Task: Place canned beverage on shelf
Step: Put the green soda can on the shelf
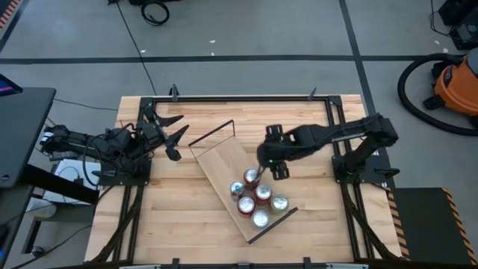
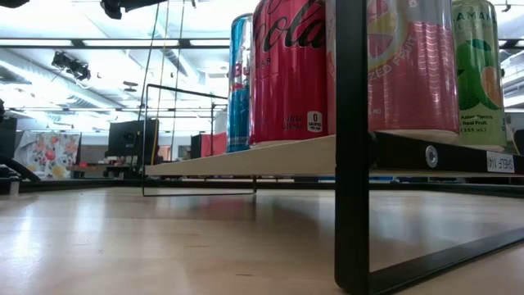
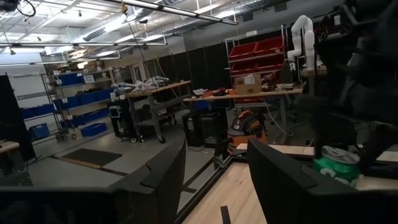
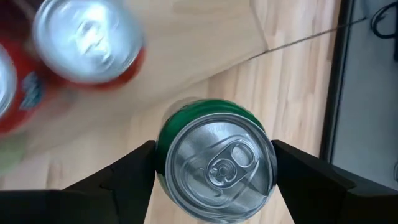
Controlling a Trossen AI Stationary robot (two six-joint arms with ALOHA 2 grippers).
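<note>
The shelf (image 1: 216, 161) is a long light-wood board with a dark wire frame, lying slantwise on the slatted tabletop. Several cans (image 1: 260, 200) stand upright on its near end; they also show in the low view (image 2: 288, 74). My right gripper (image 1: 264, 161) is over the bare tabletop just off the board's right edge, shut on a green can (image 4: 214, 165). My left gripper (image 1: 173, 136) waits open and empty at the table's left side, apart from the shelf. My right gripper pinches the green can's round wall just under its top rim (image 4: 163, 163), one finger (image 4: 127, 174) on each opposite side. The fingers come from above, pointing down. The can stands upright, top up; its bottom does not rest on the board.
A red can (image 4: 87, 43) stands close beside the held can. The shelf's wire frame rises at its far end (image 1: 213, 133) and its near end (image 2: 352, 147). Bare board lies between the standing cans and the far frame. A dark metal frame (image 1: 239, 97) runs along the table's far edge.
</note>
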